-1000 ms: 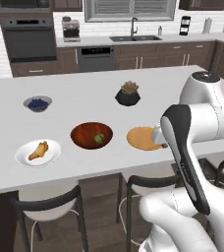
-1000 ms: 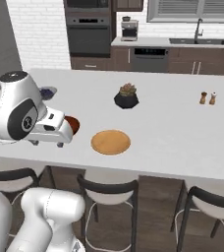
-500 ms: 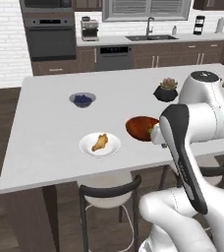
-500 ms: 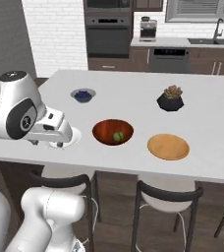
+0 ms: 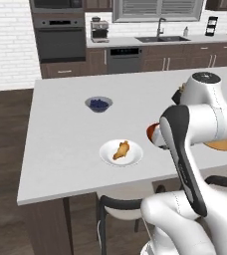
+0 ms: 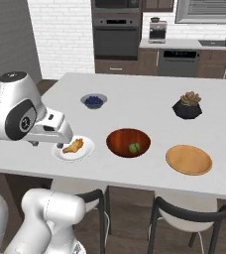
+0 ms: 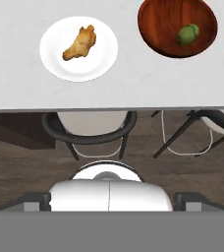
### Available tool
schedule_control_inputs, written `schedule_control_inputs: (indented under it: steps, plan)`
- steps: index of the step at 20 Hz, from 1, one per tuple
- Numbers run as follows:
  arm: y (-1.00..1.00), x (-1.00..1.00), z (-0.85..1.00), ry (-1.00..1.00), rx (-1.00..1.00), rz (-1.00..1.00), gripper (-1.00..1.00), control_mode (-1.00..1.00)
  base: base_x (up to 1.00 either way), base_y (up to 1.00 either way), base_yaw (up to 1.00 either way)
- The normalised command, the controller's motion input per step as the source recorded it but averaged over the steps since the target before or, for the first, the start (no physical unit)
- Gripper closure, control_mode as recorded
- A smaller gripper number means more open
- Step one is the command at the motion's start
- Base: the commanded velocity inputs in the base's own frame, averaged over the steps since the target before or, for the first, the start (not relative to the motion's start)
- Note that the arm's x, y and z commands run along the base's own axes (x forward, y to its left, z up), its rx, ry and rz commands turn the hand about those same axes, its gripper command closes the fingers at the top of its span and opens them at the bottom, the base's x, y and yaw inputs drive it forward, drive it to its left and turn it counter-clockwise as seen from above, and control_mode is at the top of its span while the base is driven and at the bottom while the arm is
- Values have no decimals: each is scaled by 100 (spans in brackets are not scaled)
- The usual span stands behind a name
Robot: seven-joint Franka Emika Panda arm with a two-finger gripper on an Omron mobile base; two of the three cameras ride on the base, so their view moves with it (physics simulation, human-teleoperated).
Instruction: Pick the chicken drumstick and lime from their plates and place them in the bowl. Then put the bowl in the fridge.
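The robot's fingers point(image 6: 35, 144) stand wide apart and hold nothing, poised above the near edge of the pale grey worktop point(image 5: 65, 129). The lime point(image 6: 134, 147) already lies inside the reddish-brown bowl point(image 6: 116, 140), so the step in hand appears to be picking up the chicken drumstick point(image 6: 74, 146).

The drumstick rests near the middle of the glossy white plate point(image 6: 86, 150), just ahead of the fingers and a little to one side. In the hand view the drumstick point(image 7: 79, 42) sits above and left of centre on the plate point(image 7: 101, 61), with the bowl point(image 7: 158, 27) beside it and the lime point(image 7: 188, 34) within.

To do this well, the hand should probably move forward until the drumstick is centred between the fingers, then turn so they close across its narrower width, not along its length. Descend gently, stopping short of the plate so the tips do not scrape or tip it.

The drumstick is a small, lumpy, golden-orange piece, longer than it is wide, lying at a slant, much smaller than its plate. Its uneven surface may give a slippery or off-centre grip.
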Motion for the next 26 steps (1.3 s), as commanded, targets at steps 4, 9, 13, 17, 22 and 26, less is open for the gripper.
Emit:
schedule_control_inputs:
  steps: [4,9,13,17,22,26]
  plan:
    - [0,0,0,0,0,0,-100,100,44,-16,0]
    - [10,67,-10,0,0,0,-100,-100,11,0,0]
    - [48,99,-33,0,0,-6,-100,-100,0,0,0]
    - [56,87,-56,0,0,-9,-100,-100,0,0,0]
    - [39,81,-67,0,0,-10,-100,-100,0,0,0]
    - [2,55,-61,0,7,-5,-100,-100,0,0,0]
